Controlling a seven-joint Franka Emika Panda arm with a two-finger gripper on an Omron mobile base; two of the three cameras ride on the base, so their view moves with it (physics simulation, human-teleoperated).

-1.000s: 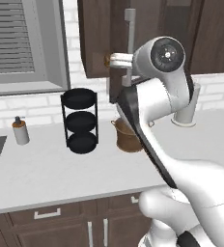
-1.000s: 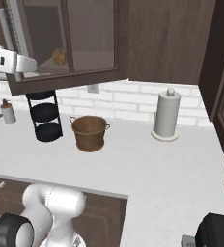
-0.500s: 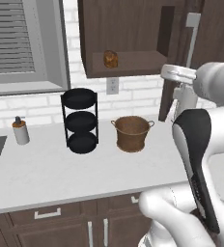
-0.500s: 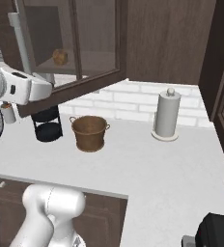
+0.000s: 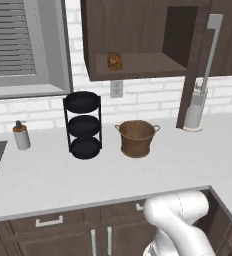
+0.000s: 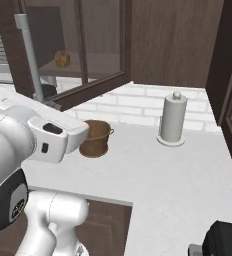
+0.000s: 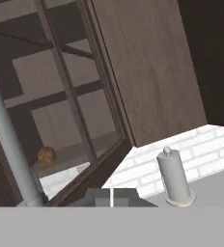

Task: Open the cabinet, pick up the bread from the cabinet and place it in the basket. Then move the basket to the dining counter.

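Cabinet (image 5: 138, 40) shelf: bread (image 5: 114, 61) beyond shut claw.

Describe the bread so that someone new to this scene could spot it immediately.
Look at the dark brown wall cabinet, whose door stands swung open. On its lower shelf, towards the left, sits the bread, a small rounded golden-brown loaf. It is far smaller than the woven basket on the white counter below it.

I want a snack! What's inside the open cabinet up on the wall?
A small bread loaf sits alone on the cabinet shelf. The swung-out glass door leaves the shelf's right end in view, and nothing is there.
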